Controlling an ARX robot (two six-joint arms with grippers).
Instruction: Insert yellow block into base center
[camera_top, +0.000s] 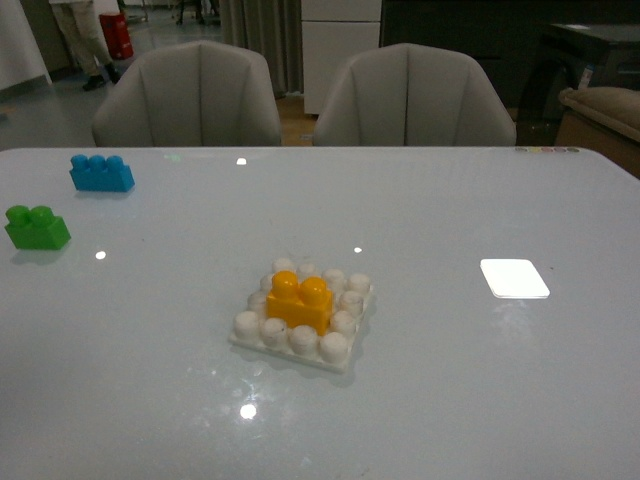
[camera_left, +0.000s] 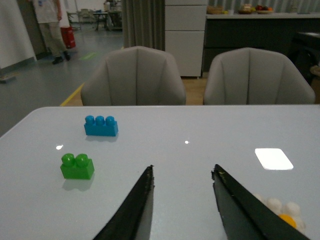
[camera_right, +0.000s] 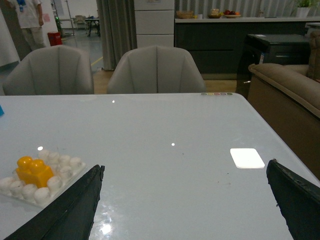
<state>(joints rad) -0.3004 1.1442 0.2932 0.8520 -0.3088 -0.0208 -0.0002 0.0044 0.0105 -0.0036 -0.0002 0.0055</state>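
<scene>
The yellow block (camera_top: 299, 300) sits upright in the middle of the white studded base (camera_top: 303, 318), with white studs all around it. In the right wrist view the same yellow block (camera_right: 33, 171) stands on the base (camera_right: 56, 179), apart from my right gripper (camera_right: 185, 167), which is wide open over bare table. My left gripper (camera_left: 182, 170) is open and holds nothing; one finger partly hides the base (camera_left: 280, 207) and a sliver of the yellow block (camera_left: 288, 221). Neither arm shows in the front view.
A green two-stud brick (camera_top: 37, 227) and a blue three-stud brick (camera_top: 100, 173) lie at the table's far left. Two grey chairs (camera_top: 300, 95) stand behind the table's far edge. A sofa (camera_right: 285, 95) is off the right side.
</scene>
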